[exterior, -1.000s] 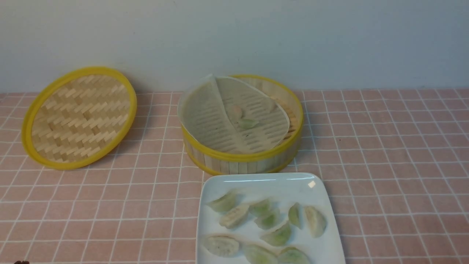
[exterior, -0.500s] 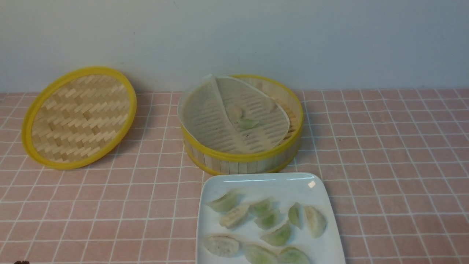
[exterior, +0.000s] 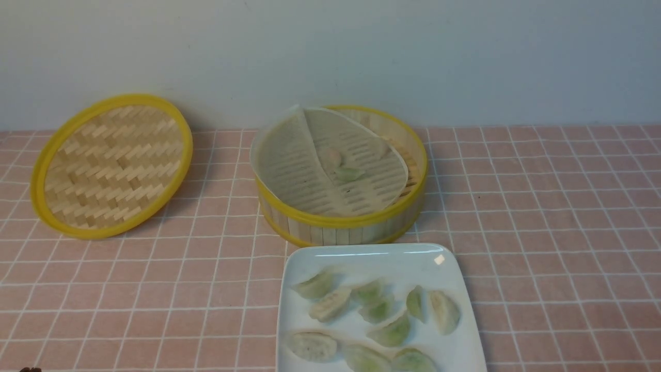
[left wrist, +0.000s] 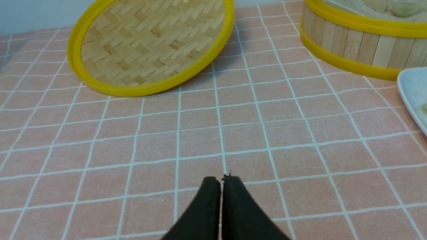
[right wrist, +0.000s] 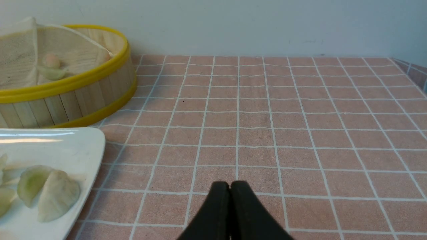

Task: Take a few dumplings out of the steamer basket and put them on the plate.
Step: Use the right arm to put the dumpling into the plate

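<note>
The steamer basket (exterior: 341,227) stands at the table's middle back, its white liner sheet (exterior: 289,165) folded up on one side. Three dumplings (exterior: 343,168) lie in it on the liner. In front of it sits the white square plate (exterior: 372,258), holding several pale green and off-white dumplings (exterior: 382,310). Neither arm shows in the front view. My left gripper (left wrist: 221,180) hovers shut over bare tablecloth, with the basket (left wrist: 353,50) and plate edge (left wrist: 412,86) off to one side. Shut as well, my right gripper (right wrist: 229,184) hangs over bare cloth beside the plate (right wrist: 66,146) and basket (right wrist: 73,100).
The flat woven bamboo lid (exterior: 111,165) with a yellow rim leans against the wall at the back left. A pink checked tablecloth (exterior: 542,217) covers the table, and a pale wall runs along its far edge.
</note>
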`<state>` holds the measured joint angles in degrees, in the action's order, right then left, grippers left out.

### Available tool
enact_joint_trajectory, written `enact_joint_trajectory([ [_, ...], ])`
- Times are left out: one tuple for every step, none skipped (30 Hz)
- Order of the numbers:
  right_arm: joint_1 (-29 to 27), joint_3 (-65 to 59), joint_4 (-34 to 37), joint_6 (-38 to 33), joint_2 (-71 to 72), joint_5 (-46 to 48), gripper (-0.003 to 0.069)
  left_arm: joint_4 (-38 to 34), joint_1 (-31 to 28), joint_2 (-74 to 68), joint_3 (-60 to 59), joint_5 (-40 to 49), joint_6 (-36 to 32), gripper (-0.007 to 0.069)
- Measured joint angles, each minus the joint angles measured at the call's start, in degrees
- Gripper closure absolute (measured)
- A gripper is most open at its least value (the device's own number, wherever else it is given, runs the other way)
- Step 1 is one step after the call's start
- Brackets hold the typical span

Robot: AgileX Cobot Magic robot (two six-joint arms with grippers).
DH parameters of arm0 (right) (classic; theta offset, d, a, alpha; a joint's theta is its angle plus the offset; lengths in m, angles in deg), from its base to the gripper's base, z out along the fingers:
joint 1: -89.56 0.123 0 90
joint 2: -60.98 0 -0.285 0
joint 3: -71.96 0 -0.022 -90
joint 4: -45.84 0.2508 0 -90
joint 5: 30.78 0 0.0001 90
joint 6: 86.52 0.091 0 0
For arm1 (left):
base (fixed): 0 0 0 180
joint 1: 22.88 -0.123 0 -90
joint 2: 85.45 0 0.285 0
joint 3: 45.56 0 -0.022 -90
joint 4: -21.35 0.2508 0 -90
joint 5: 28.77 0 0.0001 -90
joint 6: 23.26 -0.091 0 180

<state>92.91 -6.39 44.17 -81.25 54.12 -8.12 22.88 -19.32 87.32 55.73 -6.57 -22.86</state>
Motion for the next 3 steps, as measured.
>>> enact_joint_trajectory([
  [0.0, 0.0, 0.0, 0.0, 0.0, 0.0, 0.0673, 0.0, 0.0, 0.0, 0.0, -0.01, 0.0, 0.0631],
  [0.0, 0.0, 0.0, 0.0, 0.0, 0.0, 0.0673, 0.0, 0.0, 0.0, 0.0, -0.01, 0.0, 0.0631],
  [0.0, 0.0, 0.0, 0.0, 0.0, 0.0, 0.0673, 0.0, 0.0, 0.0, 0.0, -0.01, 0.0, 0.0631],
])
